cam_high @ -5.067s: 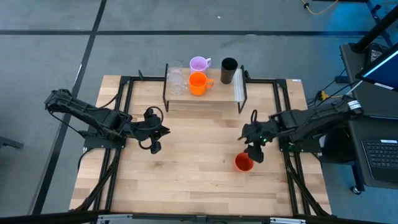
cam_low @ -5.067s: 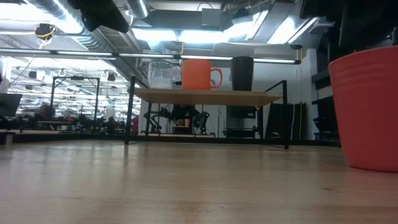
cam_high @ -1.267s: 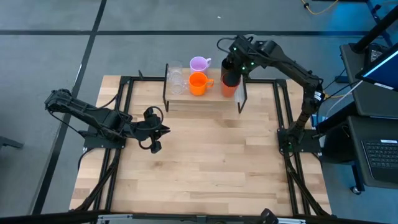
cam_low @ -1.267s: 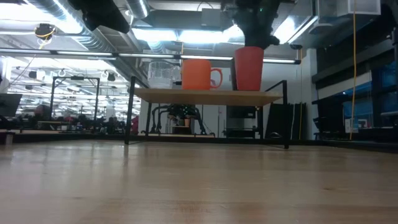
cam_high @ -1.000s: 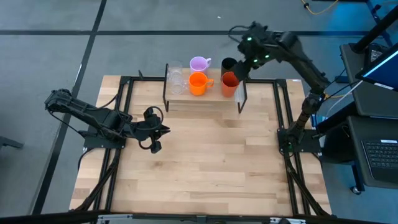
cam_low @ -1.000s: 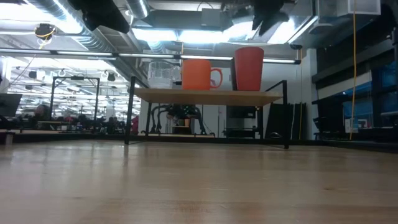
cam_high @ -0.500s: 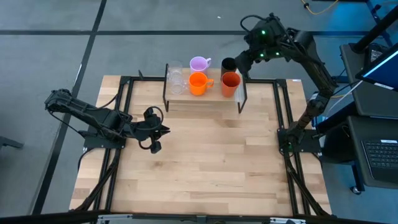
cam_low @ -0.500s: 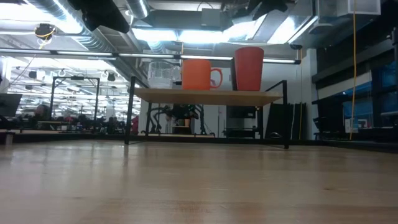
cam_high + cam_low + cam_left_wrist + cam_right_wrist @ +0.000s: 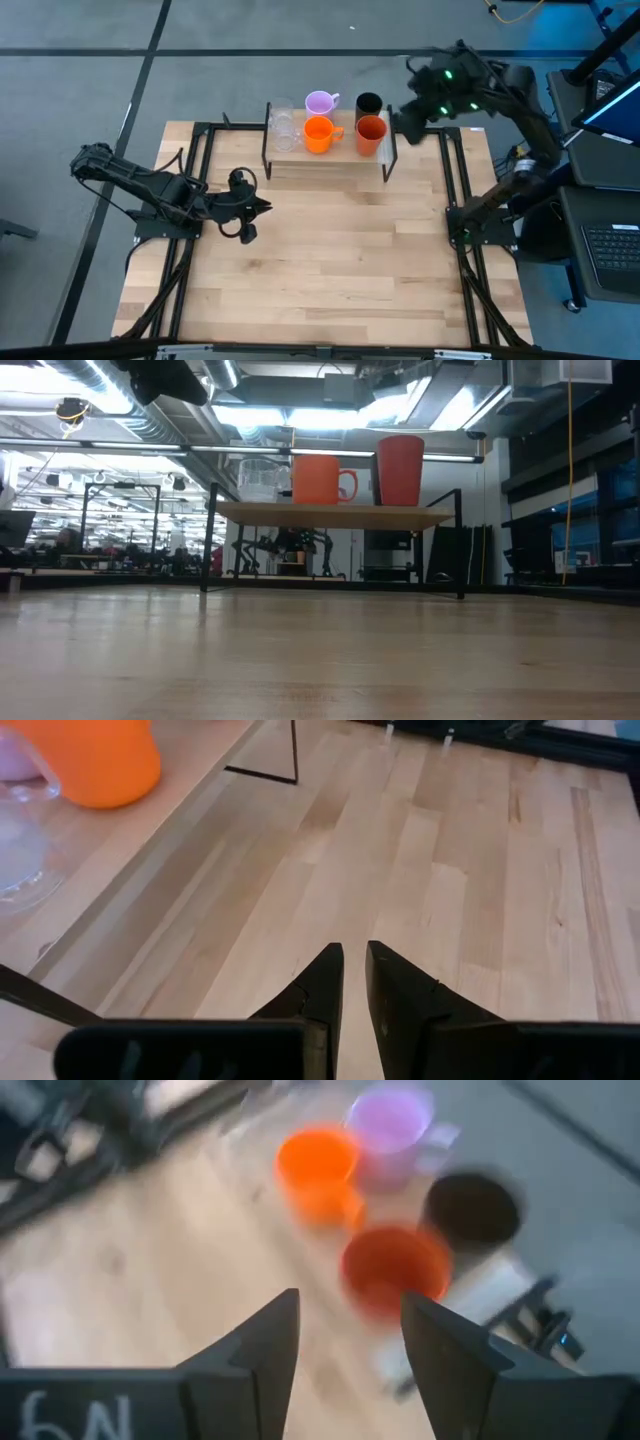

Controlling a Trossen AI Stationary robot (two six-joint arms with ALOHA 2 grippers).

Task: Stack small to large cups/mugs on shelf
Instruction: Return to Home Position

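On the shelf [image 9: 330, 162] the orange-red cup [image 9: 371, 131] stands near the end with the white strip, just beside the black cup [image 9: 368, 103]. The orange mug [image 9: 318, 133], the lilac mug [image 9: 320, 101] and the glasses [image 9: 283, 128] stand further along. The right tool [image 9: 408, 122] hangs in the air beside this end, its fingers wide and holding nothing. The left tool [image 9: 245, 207] is over the surface [image 9: 330, 270], its fingers narrow and empty.

My shelf [image 9: 330, 162] is standing at the far edge of my table [image 9: 330, 265].
It is carrying clear glasses [image 9: 283, 128], a lilac mug [image 9: 320, 102], an orange mug [image 9: 318, 134], a black cup [image 9: 368, 103] and an orange-red cup [image 9: 370, 131].
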